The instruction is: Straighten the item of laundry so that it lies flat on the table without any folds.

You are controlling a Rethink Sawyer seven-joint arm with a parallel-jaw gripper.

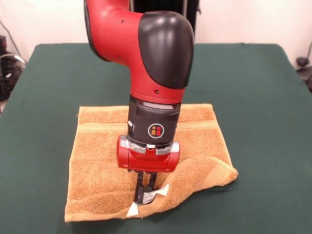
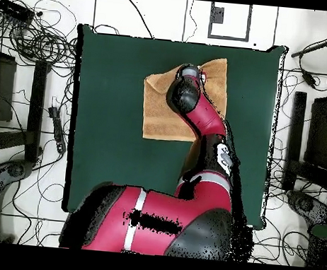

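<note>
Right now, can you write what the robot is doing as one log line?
gripper: down at towel's near folded edge, shut on it | towel: on table, corner still folded | white tag: beside gripper

We see a looped, matt terry towel [image 1: 102,161] on the table's [image 1: 258,97] felt-like green cloth; the arm's [image 1: 146,44] red and black plastic shells look glossy.

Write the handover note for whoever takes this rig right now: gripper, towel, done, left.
Gripper: down at the towel's camera-side edge by the white tag; fingers close together, grip unclear.
Towel: mid-table, mostly flat; the camera-side right corner is folded over and raised.
Done: most of the towel lies spread.
Left: pull that fold out flat.
</note>
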